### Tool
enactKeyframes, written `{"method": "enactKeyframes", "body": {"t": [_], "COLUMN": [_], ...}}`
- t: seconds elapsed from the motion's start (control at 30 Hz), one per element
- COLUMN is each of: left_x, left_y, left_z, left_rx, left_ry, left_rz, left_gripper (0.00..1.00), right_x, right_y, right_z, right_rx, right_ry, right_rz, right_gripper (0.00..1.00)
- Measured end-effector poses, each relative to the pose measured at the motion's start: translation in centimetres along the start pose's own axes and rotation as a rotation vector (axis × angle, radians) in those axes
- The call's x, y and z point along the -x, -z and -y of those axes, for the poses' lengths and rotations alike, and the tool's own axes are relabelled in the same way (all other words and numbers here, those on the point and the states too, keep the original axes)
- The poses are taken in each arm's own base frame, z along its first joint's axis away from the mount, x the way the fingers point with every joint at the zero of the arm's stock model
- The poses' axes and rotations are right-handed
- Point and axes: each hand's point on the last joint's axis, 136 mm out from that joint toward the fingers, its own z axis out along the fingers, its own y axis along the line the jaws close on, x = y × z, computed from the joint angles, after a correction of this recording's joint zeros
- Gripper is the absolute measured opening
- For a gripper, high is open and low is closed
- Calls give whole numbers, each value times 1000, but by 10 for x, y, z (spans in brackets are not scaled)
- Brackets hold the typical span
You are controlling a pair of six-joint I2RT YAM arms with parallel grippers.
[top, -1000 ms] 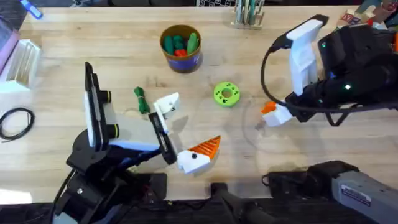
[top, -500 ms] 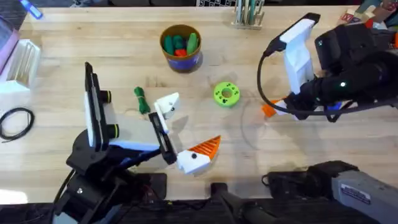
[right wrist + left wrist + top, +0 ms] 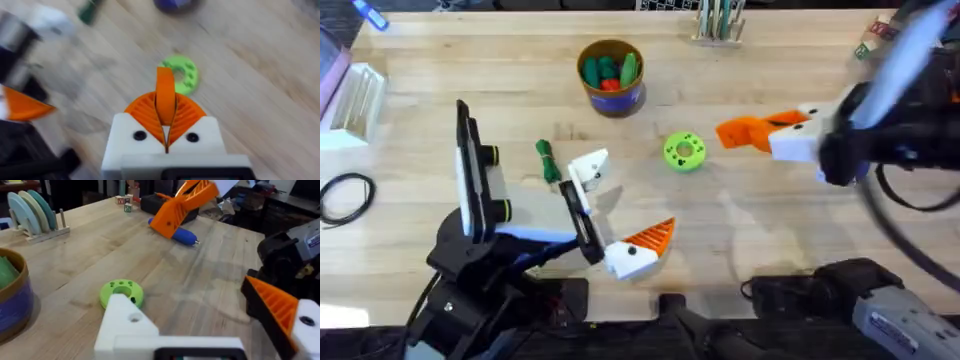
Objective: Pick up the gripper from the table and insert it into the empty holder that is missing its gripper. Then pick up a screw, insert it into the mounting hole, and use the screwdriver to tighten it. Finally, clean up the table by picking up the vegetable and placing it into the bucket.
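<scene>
My right gripper (image 3: 772, 136) is shut on the loose orange ribbed gripper (image 3: 735, 132), held above the table to the right of centre. In the right wrist view the orange wedge (image 3: 165, 82) stands pinched between my two orange pads (image 3: 142, 111). My left gripper (image 3: 615, 205) rests open on the table. Its white holder (image 3: 588, 168) carries no orange finger, while the twin mount (image 3: 645, 243) has one. The mounting hole (image 3: 134, 318) shows as a dark dot in the holder (image 3: 127, 330). The dark-green vegetable (image 3: 548, 160) lies left of the holder. The bucket (image 3: 610, 75) stands behind. A blue screwdriver (image 3: 181, 235) lies beyond.
A lime-green disc with holes (image 3: 684, 151) lies between the two grippers. A plate rack (image 3: 720, 20) stands at the far edge, a white rack (image 3: 350, 95) and a black cable loop (image 3: 345, 195) at the left. Toy vegetables fill the bucket.
The right arm has lifted the orange gripper off the table and swung it up and to the left, now lying level. The left arm has not moved.
</scene>
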Motion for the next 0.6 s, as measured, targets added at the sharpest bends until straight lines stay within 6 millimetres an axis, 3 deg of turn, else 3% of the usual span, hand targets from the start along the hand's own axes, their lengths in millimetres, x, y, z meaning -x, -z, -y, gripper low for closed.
{"method": "enactKeyframes", "body": {"t": [0.13,0.4,0.6], "left_x": [0,0,0], "left_y": [0,0,0], "left_z": [0,0,0], "left_rx": [0,0,0], "left_ry": [0,0,0], "left_rz": [0,0,0], "left_gripper": [994,993,994], "right_x": [19,15,16], "right_y": [8,-9,-27], "right_z": [-22,-29,-52], "right_rx": [114,243,498], "right_ry": [-88,-531,-728], "right_rz": [94,-7,-98], "right_gripper": [11,10,10]}}
